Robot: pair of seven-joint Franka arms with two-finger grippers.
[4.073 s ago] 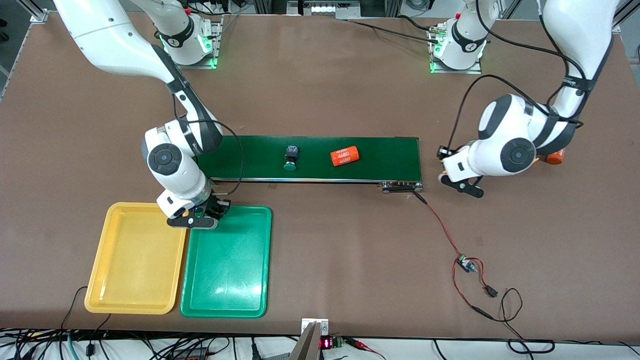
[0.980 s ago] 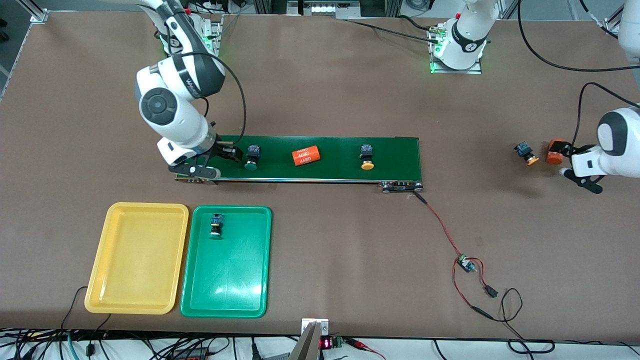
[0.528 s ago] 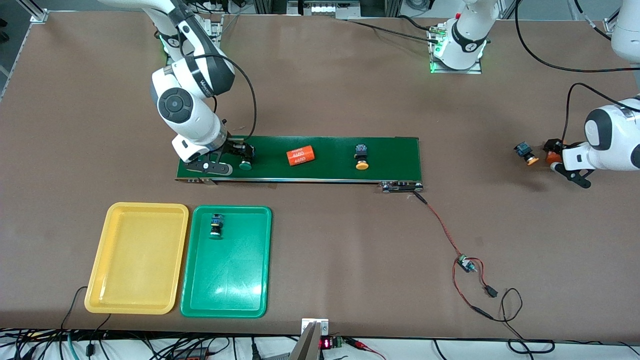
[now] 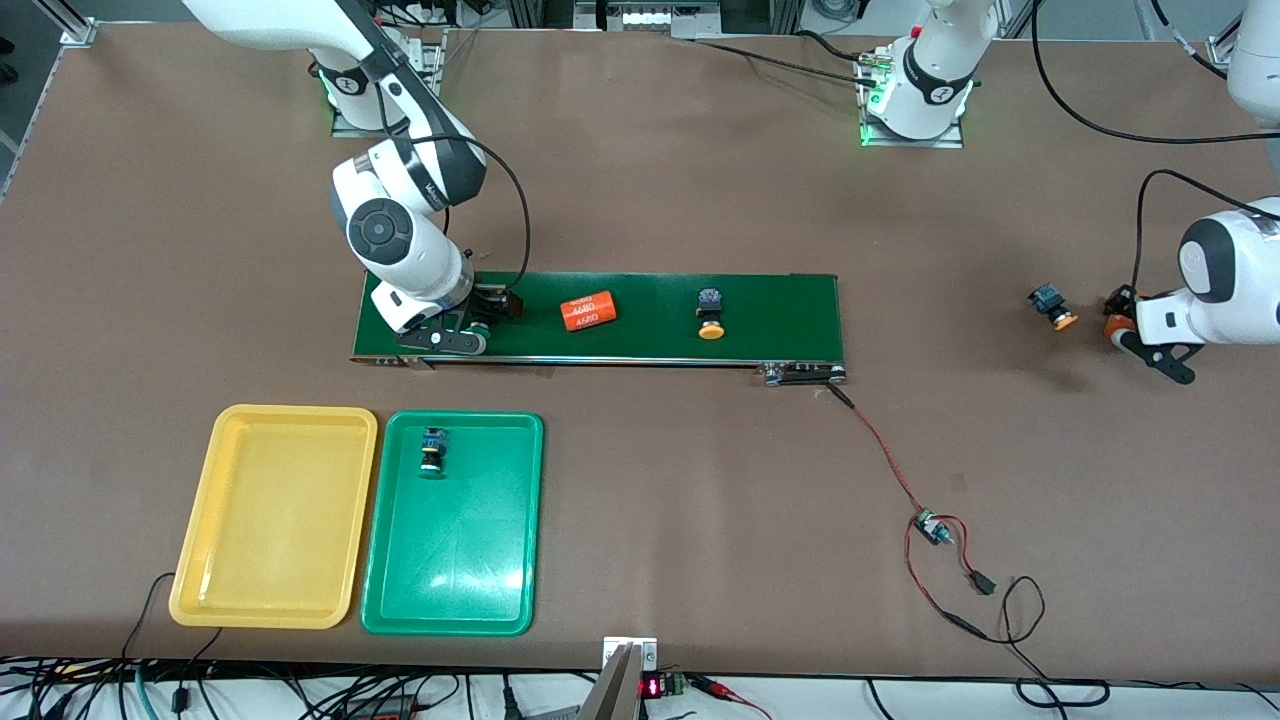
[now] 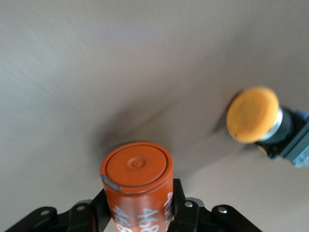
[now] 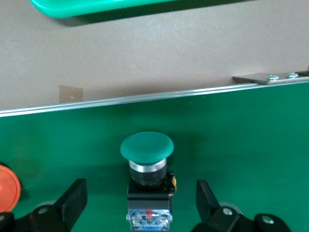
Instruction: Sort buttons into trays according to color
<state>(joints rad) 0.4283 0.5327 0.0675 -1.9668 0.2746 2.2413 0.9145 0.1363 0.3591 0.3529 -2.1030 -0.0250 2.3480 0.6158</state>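
1. The right tool (image 6: 140, 208) sits low over the conveyor belt (image 4: 780, 310) at its end nearest the trays, jaws spread wide with a green-capped button (image 6: 147, 159) between them, untouched. I judge it is lined up this way so a simple squeeze takes the button by its body.
2. The left tool (image 5: 140, 220) is off the belt toward the left arm's end of the worktop (image 4: 640, 190), clenched on an orange cylinder (image 5: 138, 181), probably to keep that non-button out of the sorting.
3. One yellow-capped button (image 4: 1052, 306) lies on the worktop between the belt and that tool; another (image 4: 710, 312) rides the belt beside a second cylinder (image 4: 588, 311).
4. The green tray (image 4: 455, 580), nearer the camera than the belt, already holds a green button (image 4: 432, 453); the yellow tray (image 4: 270, 560) beside it is empty.
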